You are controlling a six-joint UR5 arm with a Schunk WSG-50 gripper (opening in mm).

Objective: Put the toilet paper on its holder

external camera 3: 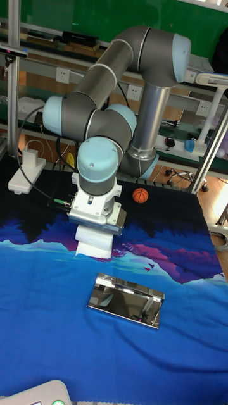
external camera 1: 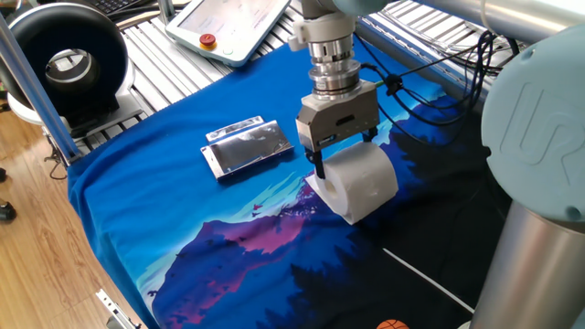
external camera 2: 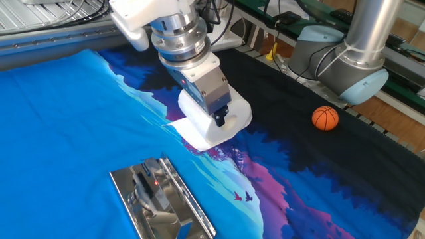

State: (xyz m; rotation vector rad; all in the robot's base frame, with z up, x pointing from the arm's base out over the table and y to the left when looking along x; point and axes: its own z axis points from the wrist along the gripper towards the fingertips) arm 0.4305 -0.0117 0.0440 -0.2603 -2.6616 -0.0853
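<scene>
The toilet paper (external camera 1: 367,187) (external camera 2: 239,118) (external camera 3: 94,245) lies on its side on the blue printed cloth, with a loose sheet flat beneath its near end. My gripper (external camera 1: 345,155) (external camera 2: 204,111) (external camera 3: 95,229) is directly over it, open, its fingers (external camera 1: 320,170) straddling the roll's two ends. One finger stands in front of the hollow centre; the other is mostly hidden behind the roll. The holder (external camera 1: 249,146) (external camera 2: 159,202) (external camera 3: 125,300), a shiny chrome rectangle, lies flat on the cloth a short way from the roll, apart from it.
A white pendant with a red button (external camera 1: 233,23) rests at the table's far edge. An orange ball (external camera 2: 325,118) (external camera 3: 140,195) sits on the dark part of the cloth near the arm's base (external camera 2: 345,73). A black round device (external camera 1: 69,59) stands off the table's corner.
</scene>
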